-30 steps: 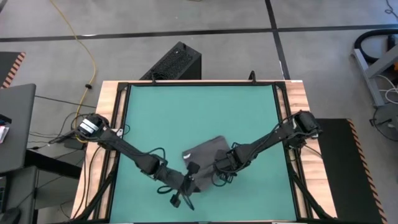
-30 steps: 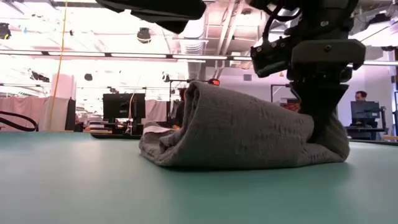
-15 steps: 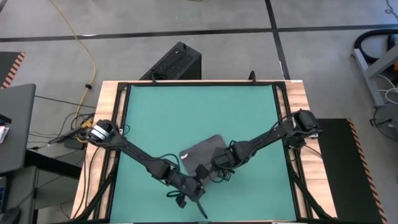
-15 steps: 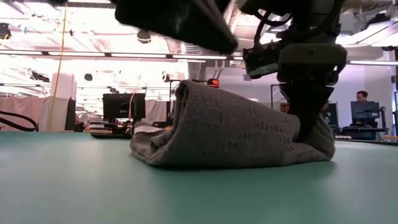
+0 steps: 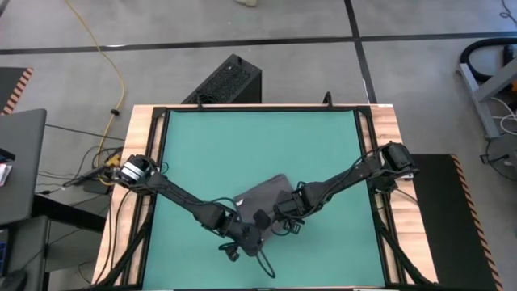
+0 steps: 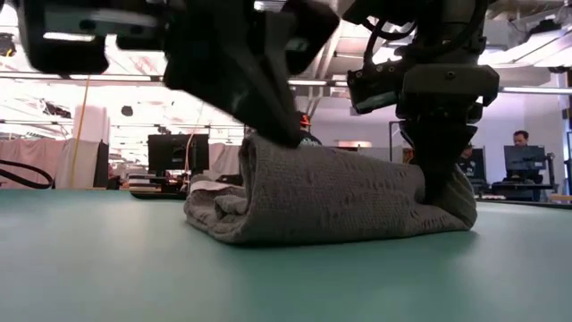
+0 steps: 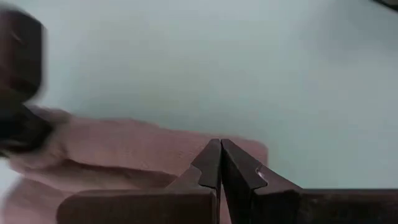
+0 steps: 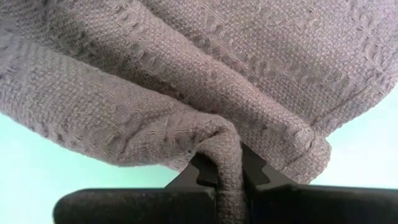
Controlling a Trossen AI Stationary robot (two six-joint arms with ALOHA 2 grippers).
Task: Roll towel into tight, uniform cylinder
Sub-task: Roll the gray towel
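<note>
The charcoal-grey towel (image 5: 262,194) lies partly rolled on the teal mat (image 5: 258,137), near the near edge at the middle. In the low view it is a thick roll (image 6: 340,192) with a flat layer and a pale tag (image 6: 212,186) sticking out at its left end. My right gripper (image 5: 280,212) is shut on the roll's right end (image 6: 442,192). My left gripper (image 5: 256,220) is shut and comes down on the top of the roll's left end. My left gripper's shut fingertips (image 7: 221,152) meet the top of the roll's left end (image 6: 279,141), slanting down from the near left. The towel rests on the mat beneath them. My right gripper pinches a raised fold of the towel (image 8: 225,146) between its two fingers, at the roll's right end. The fingers point down from above. The cloth bunches up into the pinch, and the rest of the roll lies on the mat.
A black box (image 5: 226,81) stands on the floor beyond the table's far edge. The mat is bare toward the far edge and both sides (image 5: 202,145). A black frame and wooden border (image 5: 388,210) run round the mat.
My left gripper has turned and come down onto the roll's left end. My right gripper has drawn the roll's right end a little toward the table's left. The roll has slid left.
</note>
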